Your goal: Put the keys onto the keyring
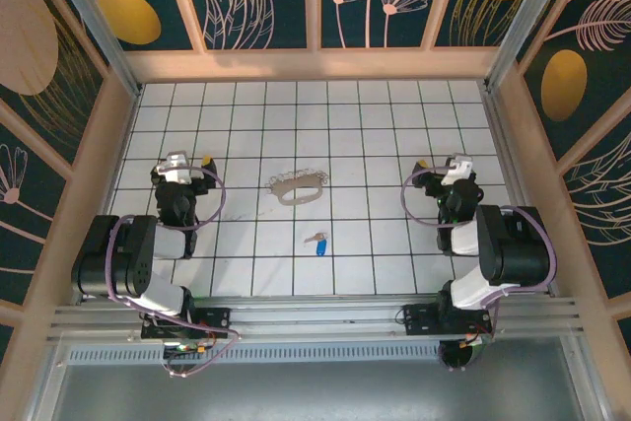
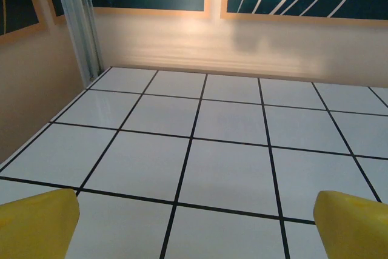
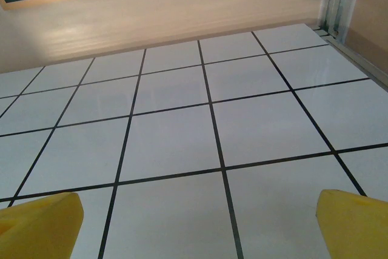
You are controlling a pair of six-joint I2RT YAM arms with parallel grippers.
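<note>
Holds nothing in left gripper (image 2: 196,225) or right gripper (image 3: 200,222), both spread wide; risks skidding the flat key (image 1: 317,242) away from the keyring (image 1: 299,187) through a shallow pinch

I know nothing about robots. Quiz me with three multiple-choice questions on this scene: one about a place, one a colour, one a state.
1. Where is the key compared with the ring? A inside it; B apart from it, on the nearer side; C hanging on it.
2. The key's head is: A red; B blue; C green.
3. The left gripper and right gripper are: A both open, empty; B both shut; C holding the key.
Answers: B, bare tile separates them; B, bright blue; A, jaws wide over bare tile.
</note>
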